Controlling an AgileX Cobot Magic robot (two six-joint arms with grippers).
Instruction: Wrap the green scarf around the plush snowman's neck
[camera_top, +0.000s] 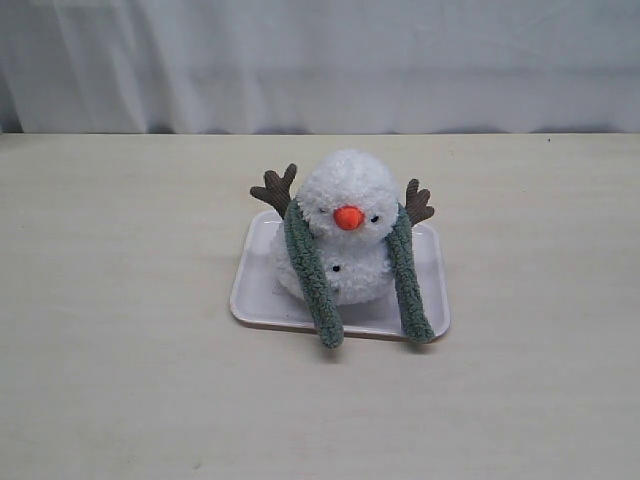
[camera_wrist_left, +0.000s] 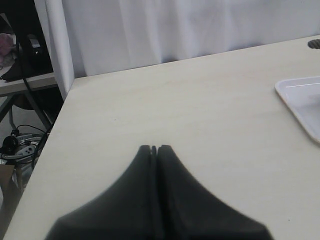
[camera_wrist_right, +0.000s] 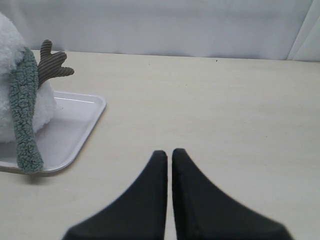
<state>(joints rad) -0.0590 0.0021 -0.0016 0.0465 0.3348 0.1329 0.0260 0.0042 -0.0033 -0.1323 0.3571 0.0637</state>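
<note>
The plush snowman (camera_top: 345, 235) sits upright on a white tray (camera_top: 255, 290) mid-table, orange nose facing the camera, brown twig arms up. The green scarf (camera_top: 313, 280) hangs behind its neck, both ends trailing down the front over the tray's near edge; the second end (camera_top: 410, 275) lies on the right. In the right wrist view the snowman (camera_wrist_right: 10, 60), the scarf (camera_wrist_right: 25, 112) and the tray (camera_wrist_right: 75, 132) show to one side. My left gripper (camera_wrist_left: 154, 148) is shut, empty, over bare table. My right gripper (camera_wrist_right: 169, 153) is shut with a hairline gap, holding nothing. Neither gripper shows in the exterior view.
A white curtain (camera_top: 320, 60) hangs behind the beige table (camera_top: 120, 380). In the left wrist view the table's side edge (camera_wrist_left: 47, 145) drops off toward cables and clutter on the floor, and a tray corner (camera_wrist_left: 302, 102) shows at the frame's edge.
</note>
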